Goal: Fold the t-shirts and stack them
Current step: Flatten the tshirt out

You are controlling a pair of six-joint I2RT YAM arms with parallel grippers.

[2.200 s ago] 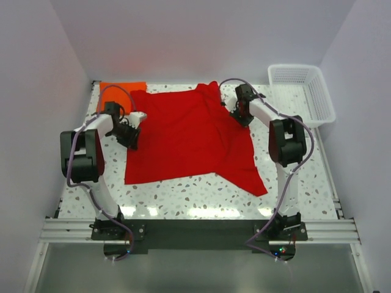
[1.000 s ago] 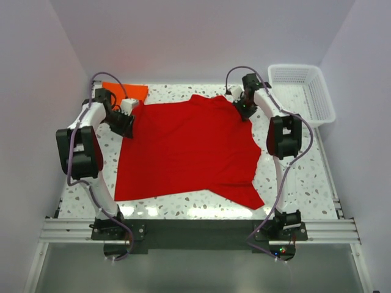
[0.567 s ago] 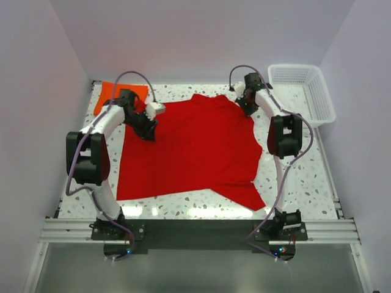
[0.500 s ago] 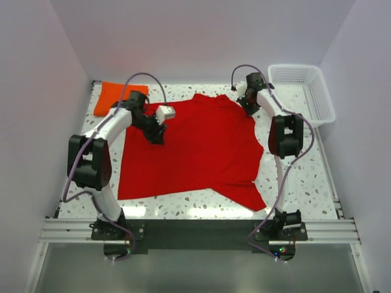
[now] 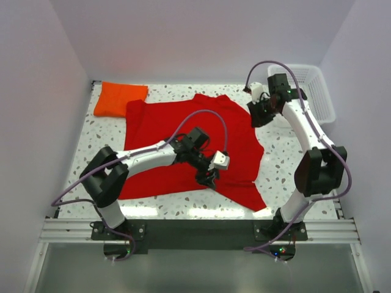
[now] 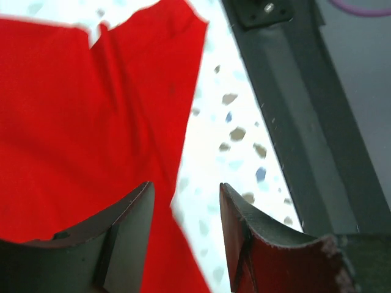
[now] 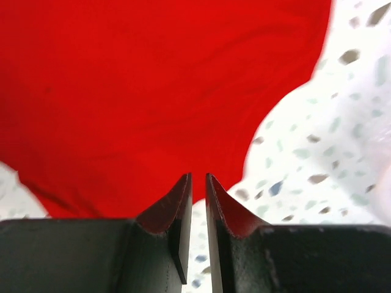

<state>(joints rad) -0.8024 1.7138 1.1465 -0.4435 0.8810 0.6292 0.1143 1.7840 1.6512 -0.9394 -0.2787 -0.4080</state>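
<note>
The red t-shirt point(image 5: 177, 131) lies spread over the middle of the table, with one sleeve pointing to the near right. The orange t-shirt point(image 5: 119, 97) sits folded at the far left corner, apart from both arms. My left arm reaches across the red cloth, and my left gripper point(image 5: 206, 177) hovers at the shirt's near right hem. In the left wrist view it point(image 6: 185, 184) is open and empty over the red edge point(image 6: 79, 122). My right gripper point(image 5: 259, 115) hangs just off the shirt's far right side. Its jaws point(image 7: 198, 177) are open only a slit, with nothing between them and red cloth point(image 7: 153, 79) below.
A white lattice basket point(image 5: 321, 101) stands at the far right corner, partly behind my right arm. A dark metal rail point(image 5: 195, 229) runs along the near table edge and shows as the rail point(image 6: 305, 122) in the left wrist view. Walls close in on three sides.
My left arm swept from the left side of the red shirt across to its near right hem. My right gripper let go of the far right edge, rose and parted slightly.
</note>
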